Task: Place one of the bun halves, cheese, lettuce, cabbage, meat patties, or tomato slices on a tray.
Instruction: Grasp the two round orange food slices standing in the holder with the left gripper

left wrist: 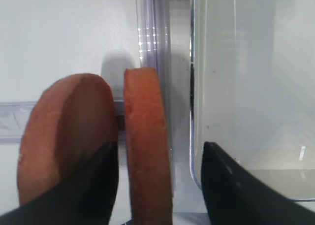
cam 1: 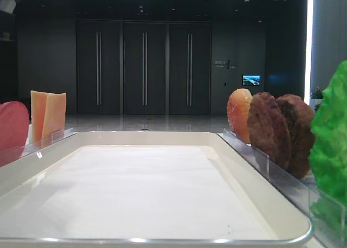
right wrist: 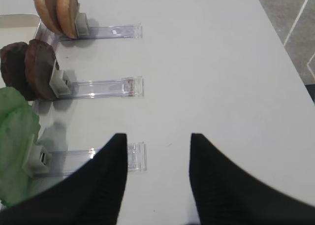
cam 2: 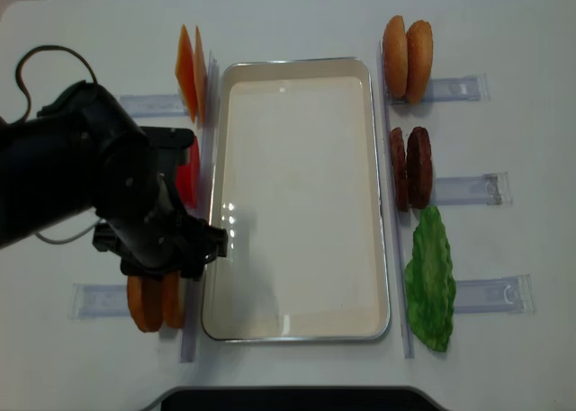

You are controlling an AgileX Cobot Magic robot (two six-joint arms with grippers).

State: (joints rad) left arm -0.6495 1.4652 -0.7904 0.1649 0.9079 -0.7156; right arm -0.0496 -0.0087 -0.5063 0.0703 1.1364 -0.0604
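Note:
In the left wrist view my left gripper [left wrist: 160, 145] is open and straddles one bun half [left wrist: 147, 151] that stands on edge in a clear rack, with gaps on both sides. A second bun half [left wrist: 66, 136] stands just left of the left finger. The cream tray [left wrist: 246, 87] lies right beside them. From above, these bun halves [cam 2: 149, 301] sit at the tray's [cam 2: 297, 330] lower left, half under my left arm [cam 2: 99, 186]. My right gripper [right wrist: 157, 135] hangs open over bare table, near the lettuce [right wrist: 17, 141] and the meat patties [right wrist: 29, 70].
Cheese slices [cam 2: 189, 69] and a tomato slice [cam 2: 188, 173] stand left of the tray. Another bun pair [cam 2: 407, 47], the patties [cam 2: 411, 166] and the lettuce [cam 2: 430, 267] stand on its right in clear racks [cam 2: 463, 188]. A cable [cam 2: 36, 60] loops at far left.

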